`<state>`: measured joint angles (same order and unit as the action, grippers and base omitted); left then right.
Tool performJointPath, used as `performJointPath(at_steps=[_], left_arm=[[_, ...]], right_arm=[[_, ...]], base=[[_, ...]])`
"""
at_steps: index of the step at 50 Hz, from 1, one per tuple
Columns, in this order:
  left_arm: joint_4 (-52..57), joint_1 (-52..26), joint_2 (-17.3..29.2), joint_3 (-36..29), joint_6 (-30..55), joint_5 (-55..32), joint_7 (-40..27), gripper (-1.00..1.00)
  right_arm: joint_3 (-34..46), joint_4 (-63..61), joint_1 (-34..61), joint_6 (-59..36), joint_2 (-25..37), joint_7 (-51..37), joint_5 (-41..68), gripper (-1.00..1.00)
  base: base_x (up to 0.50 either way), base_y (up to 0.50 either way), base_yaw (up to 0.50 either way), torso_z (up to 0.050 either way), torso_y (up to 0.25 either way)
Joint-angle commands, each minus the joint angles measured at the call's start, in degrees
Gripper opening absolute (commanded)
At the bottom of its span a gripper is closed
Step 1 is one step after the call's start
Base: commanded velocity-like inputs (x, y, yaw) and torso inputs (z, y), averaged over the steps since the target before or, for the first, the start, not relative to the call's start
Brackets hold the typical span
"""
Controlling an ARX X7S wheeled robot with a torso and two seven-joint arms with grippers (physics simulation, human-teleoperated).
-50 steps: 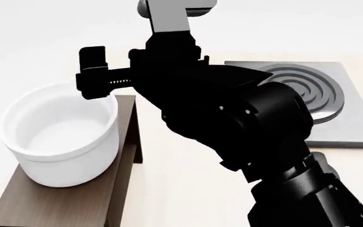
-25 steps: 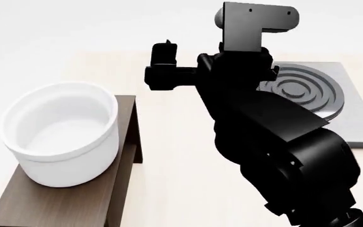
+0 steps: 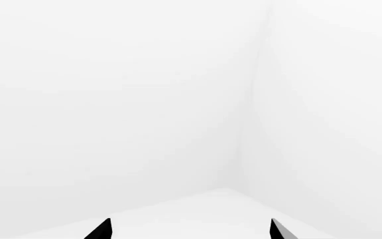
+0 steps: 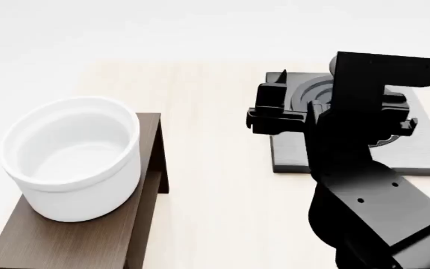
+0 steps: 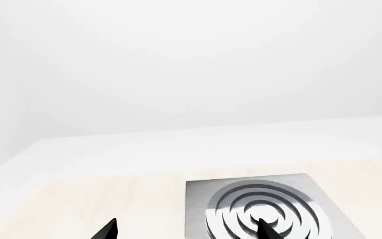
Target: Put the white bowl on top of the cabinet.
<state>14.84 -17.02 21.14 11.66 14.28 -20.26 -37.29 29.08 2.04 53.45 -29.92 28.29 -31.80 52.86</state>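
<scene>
Pale wood flooring surrounds the cabinet (image 4: 144, 224), whose top carries the white bowl (image 4: 73, 162) upright, while the right gripper (image 5: 187, 230), fingers parted and empty, hangs well apart over the stove plate (image 4: 424, 151).

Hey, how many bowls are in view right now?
1. A deep glossy white bowl sits on the dark brown wooden cabinet, at the head view's left. The black right arm covers part of the grey stove plate, so something could be hidden there.
</scene>
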Motion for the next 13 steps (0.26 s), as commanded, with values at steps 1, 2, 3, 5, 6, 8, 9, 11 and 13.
performJointPath(at_steps=[1,2,3,5,6,8,9,11,13], left_arm=[[-0.18,0.01,0.05,-0.28,-0.23,0.16,-0.04,1.0],[0.05,0.04,0.08,-0.26,-0.05,0.08,-0.09,1.0],[0.05,0.04,0.1,-0.26,-0.07,0.09,-0.11,1.0],[0.03,0.02,0.11,-0.34,-0.02,0.14,-0.16,1.0],[0.23,0.04,0.13,-0.33,0.09,0.07,-0.19,1.0],[0.32,0.09,0.17,-0.28,0.14,0.02,-0.24,1.0],[0.45,0.08,0.2,-0.28,0.29,-0.01,-0.31,1.0],[0.66,0.11,0.24,-0.3,0.42,-0.06,-0.36,1.0],[0.56,0.18,0.24,-0.25,0.24,-0.05,-0.32,1.0]], right_arm=[[-1.0,-4.32,-5.05,2.25,4.32,-3.79,-2.45,1.0],[-1.46,-4.49,-5.61,2.37,4.68,-3.85,-1.95,1.0],[-1.48,-4.83,-5.9,2.5,5.05,-4.73,-2.63,1.0],[-2.21,-5.02,-6.48,3.03,5.36,-5.21,-2.41,1.0],[-2.59,-5.44,-7.13,3.58,5.82,-5.79,-2.75,1.0],[-2.54,-5.77,-7.62,3.59,6.2,-6.14,-3.02,1.0],[-2.51,-6.27,-7.87,3.66,6.44,-6.82,-3.51,1.0],[-2.75,-7.2,-9.12,4.13,7.07,-7.41,-3.72,1.0],[-2.96,-7.45,-9.96,4.54,7.47,-7.96,-4.06,1.0]], base=[[0.0,0.0,0.0,0.0,0.0],[0.0,0.0,0.0,0.0,0.0],[0.0,0.0,0.0,0.0,0.0],[0.0,0.0,0.0,0.0,0.0],[0.0,0.0,0.0,0.0,0.0],[0.0,0.0,0.0,0.0,0.0],[0.0,0.0,0.0,0.0,0.0],[0.0,0.0,0.0,0.0,0.0],[0.0,0.0,0.0,0.0,0.0]])
